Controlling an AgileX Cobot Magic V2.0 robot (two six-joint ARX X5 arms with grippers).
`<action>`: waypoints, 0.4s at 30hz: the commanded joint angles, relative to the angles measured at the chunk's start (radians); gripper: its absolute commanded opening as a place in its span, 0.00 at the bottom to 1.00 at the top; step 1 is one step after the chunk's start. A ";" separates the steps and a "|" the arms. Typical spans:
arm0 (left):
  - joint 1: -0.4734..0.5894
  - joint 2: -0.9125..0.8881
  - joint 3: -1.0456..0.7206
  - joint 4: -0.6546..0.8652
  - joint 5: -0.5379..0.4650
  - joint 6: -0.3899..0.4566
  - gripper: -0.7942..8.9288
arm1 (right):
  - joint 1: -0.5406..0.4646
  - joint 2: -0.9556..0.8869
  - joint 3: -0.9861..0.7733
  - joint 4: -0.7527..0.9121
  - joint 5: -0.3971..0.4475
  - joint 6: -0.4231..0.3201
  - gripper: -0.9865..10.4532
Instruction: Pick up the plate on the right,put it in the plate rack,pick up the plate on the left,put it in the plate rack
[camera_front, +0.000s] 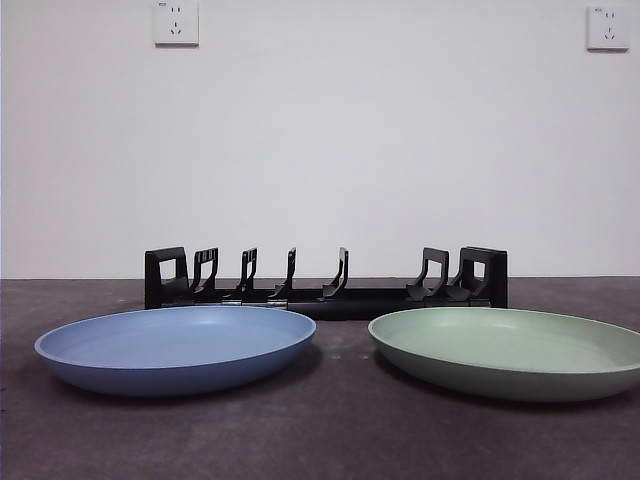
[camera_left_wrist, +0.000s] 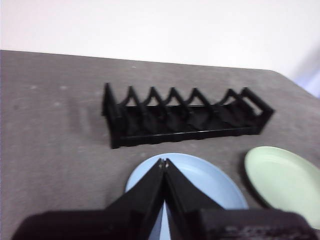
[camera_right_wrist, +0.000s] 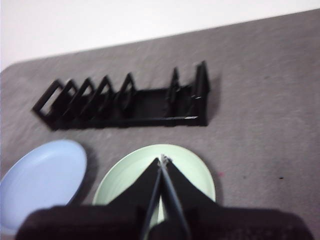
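Observation:
A blue plate lies flat on the left of the dark table, a pale green plate on the right. Behind them stands the black plate rack, with no plate in its prongs. My left gripper hangs shut above the blue plate, with the rack beyond it and the green plate off to one side. High over the green plate is my right gripper, also shut and holding nothing; the rack and blue plate show too. Neither arm appears in the front view.
The table is dark grey felt, ending at a white wall with two sockets. Bare table lies in front of the plates and between them.

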 joint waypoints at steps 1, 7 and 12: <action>0.002 0.051 0.081 -0.047 0.064 0.048 0.08 | 0.001 0.057 0.108 -0.083 -0.020 -0.079 0.08; 0.002 0.153 0.254 -0.177 0.173 0.104 0.08 | 0.001 0.153 0.287 -0.280 -0.029 -0.175 0.08; -0.013 0.221 0.388 -0.319 0.204 0.172 0.08 | 0.002 0.186 0.360 -0.417 -0.084 -0.212 0.08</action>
